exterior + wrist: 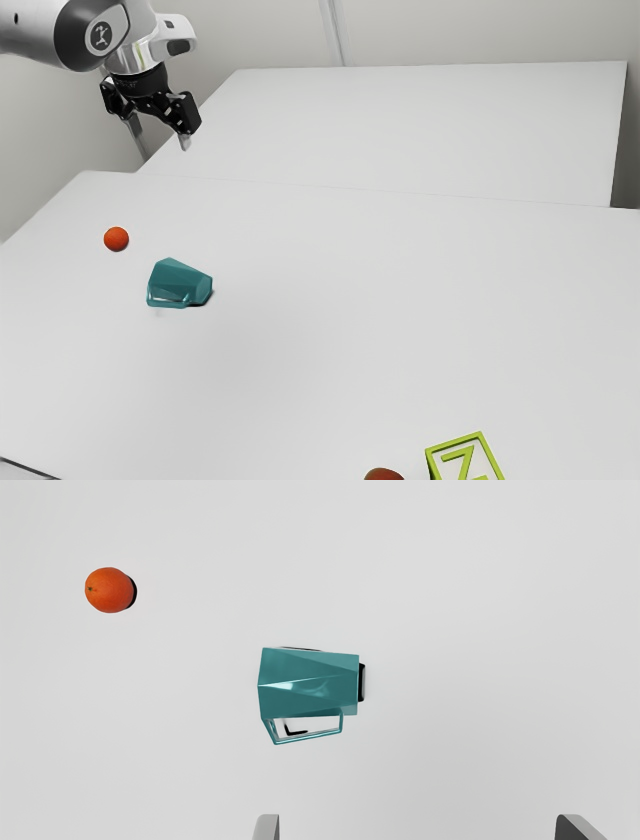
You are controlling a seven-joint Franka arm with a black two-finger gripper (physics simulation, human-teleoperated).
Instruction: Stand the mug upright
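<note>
Though sideways, mug (310, 685) below, clear of pincer (161, 140)

The glossy teal mug (309, 682) contrasts with the matt white table (475, 605).

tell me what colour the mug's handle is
Teal, like the mug; the handle shows best in the wrist view.

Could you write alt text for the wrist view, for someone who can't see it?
A teal mug lies on its side on a white table, its handle on the side nearer the robot's open gripper. An orange rests apart from the mug, farther from the gripper.
</note>
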